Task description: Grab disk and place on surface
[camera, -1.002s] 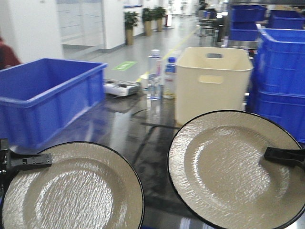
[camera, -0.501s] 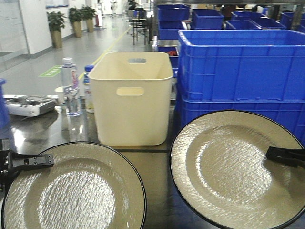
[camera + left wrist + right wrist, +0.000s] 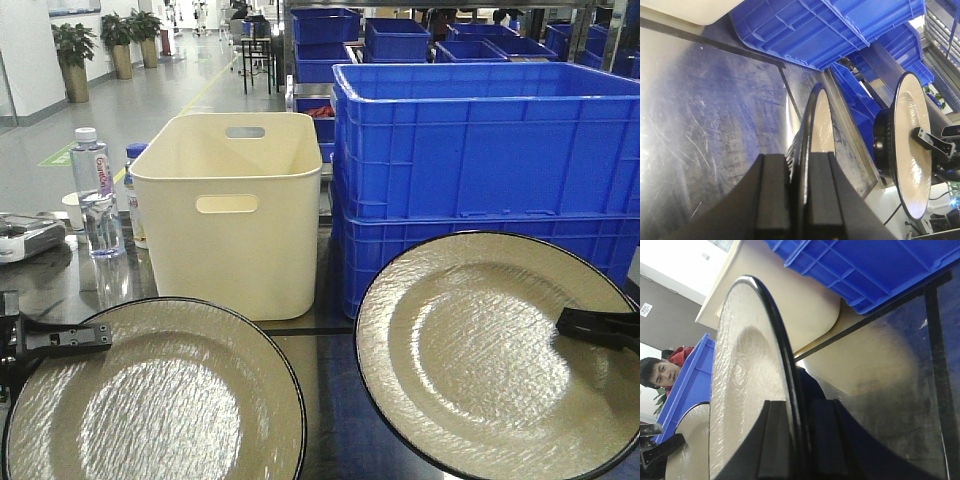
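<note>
- The left gripper (image 3: 62, 340) is clamped on the rim of the left disk (image 3: 160, 400); one finger lies over the disk's textured beige face, the other behind it.
- The right gripper (image 3: 597, 325) pinches the rim of the right disk (image 3: 470, 350) the same way.
- Both disks hang over the glossy dark surface (image 3: 325, 390), with a black tape line just beyond them.
- Ahead of the left gripper stands an open cream bin (image 3: 235, 220); its floor is hidden.
- Ahead of the right gripper, an upper blue crate (image 3: 480, 140) is stacked on a lower blue crate (image 3: 450, 250); their contents cannot be seen.
</note>
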Tool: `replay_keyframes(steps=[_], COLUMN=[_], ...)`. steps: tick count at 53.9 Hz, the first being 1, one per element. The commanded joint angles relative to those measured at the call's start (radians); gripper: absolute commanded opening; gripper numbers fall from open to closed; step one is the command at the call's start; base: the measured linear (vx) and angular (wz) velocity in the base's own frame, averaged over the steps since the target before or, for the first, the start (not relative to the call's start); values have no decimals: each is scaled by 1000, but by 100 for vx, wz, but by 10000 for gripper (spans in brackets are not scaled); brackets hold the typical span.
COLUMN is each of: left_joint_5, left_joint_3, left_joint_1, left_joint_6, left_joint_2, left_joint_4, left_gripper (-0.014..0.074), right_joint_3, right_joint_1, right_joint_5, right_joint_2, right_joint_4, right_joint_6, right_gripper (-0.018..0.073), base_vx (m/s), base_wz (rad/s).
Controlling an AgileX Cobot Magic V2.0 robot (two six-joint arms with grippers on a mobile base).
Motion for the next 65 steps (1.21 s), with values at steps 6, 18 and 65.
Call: replay_keyframes(steps=[6, 18, 65], left_joint_5=[54, 54, -309], left_joint_3=[-31, -31, -36], left_joint_1=[-2, -2, -287], left_joint_6=[-16, -16, 34], left_joint_2=[-39, -39, 215], left_joint_4=[-133, -139, -303], left_gripper=[-4, -4, 27], right_joint_3=[-32, -32, -32], right_joint_1=[-6, -6, -6], right_joint_5=[45, 44, -49], right_joint_2=[-31, -31, -31], right_joint_4=[129, 129, 316], right_joint_6=[-3, -3, -63], right_gripper=[-9, -9, -9], base_vx=[1, 0, 0], base_wz=[-3, 0, 0])
